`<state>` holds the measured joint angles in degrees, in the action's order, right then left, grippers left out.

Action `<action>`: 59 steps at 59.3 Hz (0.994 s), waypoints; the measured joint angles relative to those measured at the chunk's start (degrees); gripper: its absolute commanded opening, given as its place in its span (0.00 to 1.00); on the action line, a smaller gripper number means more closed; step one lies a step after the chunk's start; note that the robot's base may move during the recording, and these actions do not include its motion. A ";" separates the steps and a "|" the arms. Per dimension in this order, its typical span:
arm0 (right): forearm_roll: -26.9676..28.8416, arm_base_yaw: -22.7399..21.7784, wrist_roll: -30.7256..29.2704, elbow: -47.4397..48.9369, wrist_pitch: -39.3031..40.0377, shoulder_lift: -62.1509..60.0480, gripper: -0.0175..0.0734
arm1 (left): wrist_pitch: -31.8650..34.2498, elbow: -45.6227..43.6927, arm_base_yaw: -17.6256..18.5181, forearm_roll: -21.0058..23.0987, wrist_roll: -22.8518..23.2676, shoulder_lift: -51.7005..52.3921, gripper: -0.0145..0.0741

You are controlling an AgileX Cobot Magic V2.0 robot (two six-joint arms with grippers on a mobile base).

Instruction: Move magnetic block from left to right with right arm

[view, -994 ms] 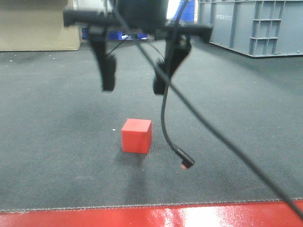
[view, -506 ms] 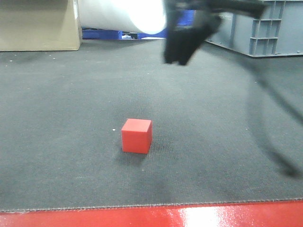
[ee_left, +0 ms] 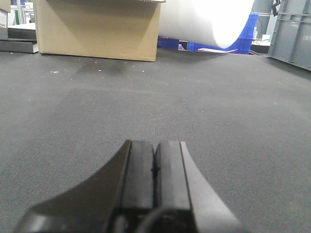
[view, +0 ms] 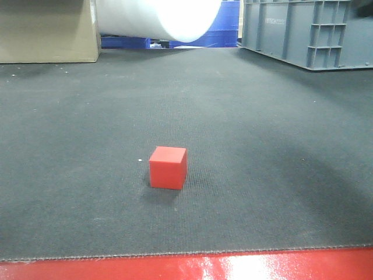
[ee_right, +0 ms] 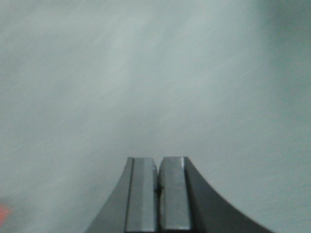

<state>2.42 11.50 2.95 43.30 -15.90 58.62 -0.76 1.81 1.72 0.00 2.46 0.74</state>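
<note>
The magnetic block, a small red cube, sits alone on the dark grey mat near the front, a little left of centre in the front view. No gripper shows in that view. In the left wrist view my left gripper is shut, its pads pressed together with nothing between them, well above bare mat. In the right wrist view my right gripper is also shut and empty over blurred grey mat; a faint red smear lies at the lower left edge, too blurred to identify.
A cardboard box stands at the back left, a white roll at the back centre with blue crates behind it, and a grey plastic crate at the back right. A red strip borders the mat's front edge.
The right gripper hung open above the block a second ago, then rose toward the upper right and closed. It has now left the front view. The block has not moved.
</note>
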 measured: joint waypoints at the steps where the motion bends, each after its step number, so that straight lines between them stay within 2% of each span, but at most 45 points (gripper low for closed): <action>1: 0.04 -0.96 -0.83 -1.03 1.23 -1.05 0.25 | 0.00 0.00 0.00 0.00 0.00 0.00 0.03; 9: 0.28 -5.29 -3.34 -6.65 7.37 -6.96 0.25 | 0.00 0.00 0.00 0.00 0.00 0.00 0.03; 15: 0.41 -6.92 -3.78 -10.59 10.07 -11.37 0.25 | 0.00 0.00 0.00 0.00 0.00 0.00 0.03; 35: 0.41 -7.12 -4.14 -21.21 10.69 -30.48 0.25 | 0.00 0.00 0.00 0.00 0.00 0.00 0.03; 46: 0.45 -7.12 -4.14 -22.62 10.69 -40.01 0.25 | 0.00 0.00 0.00 0.00 0.00 0.00 0.03; 59: 0.45 -7.12 -4.14 -22.65 10.82 -43.07 0.25 | 0.00 0.00 0.00 0.00 0.00 0.00 0.03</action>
<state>2.88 4.38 -1.19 20.65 -5.09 15.56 -0.76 1.81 1.72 0.00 2.46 0.74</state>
